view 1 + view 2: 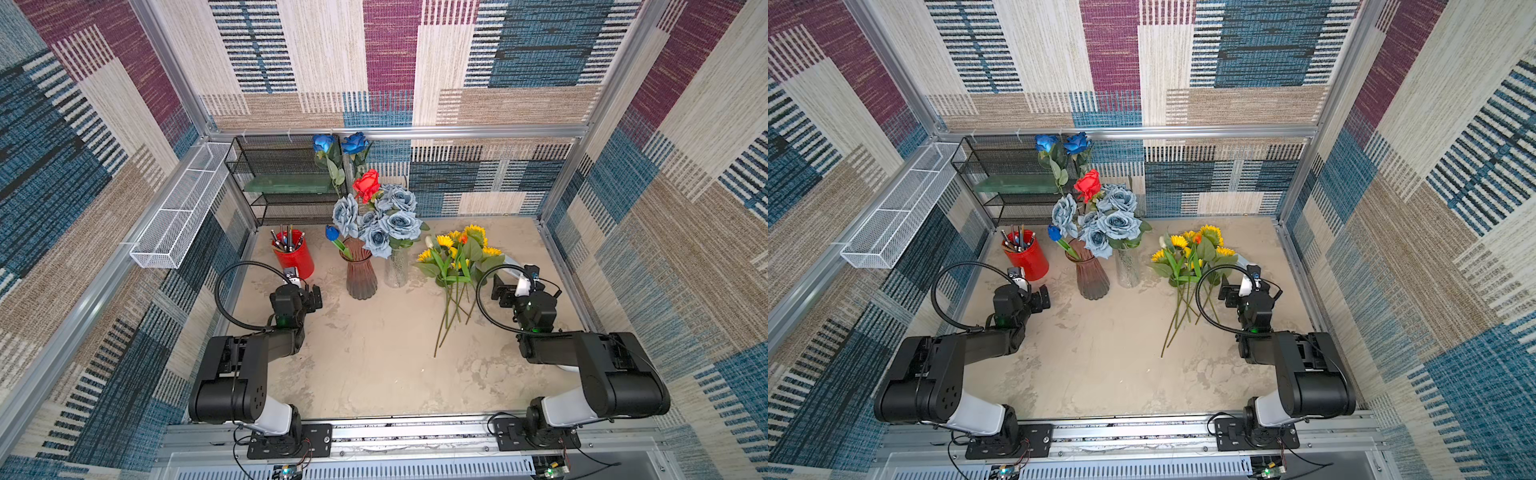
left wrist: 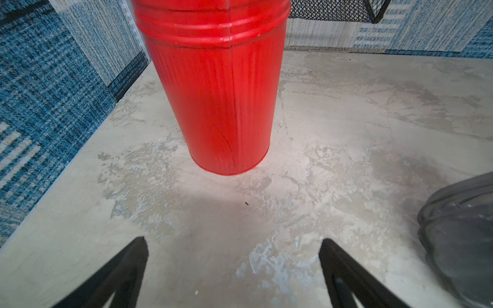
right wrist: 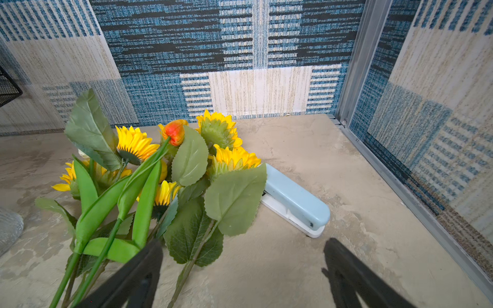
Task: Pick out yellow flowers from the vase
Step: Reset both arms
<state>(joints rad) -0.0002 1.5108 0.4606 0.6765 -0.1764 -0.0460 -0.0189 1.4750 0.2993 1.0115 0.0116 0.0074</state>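
Observation:
The yellow flowers (image 1: 457, 255) (image 1: 1190, 255) lie in a bunch on the table at the right, heads toward the back wall and long green stems pointing forward. They are sunflowers with one orange-yellow bud (image 3: 173, 132) among them. A ribbed brown vase (image 1: 360, 274) and a clear glass vase (image 1: 397, 268) stand mid-table holding grey-blue roses, a red rose and a blue bud. My right gripper (image 1: 500, 291) (image 3: 242, 241) is open just right of the bunch, gripping nothing. My left gripper (image 1: 316, 297) (image 2: 233, 240) is open and empty, facing the red pot.
A red pot (image 1: 293, 255) (image 2: 221, 93) with pens stands back left. Behind it are a black mesh shelf (image 1: 282, 178) and two bright blue roses (image 1: 340, 145). A white mesh basket (image 1: 178, 212) hangs on the left wall. A light blue stapler (image 3: 296, 202) lies beside the flower heads.

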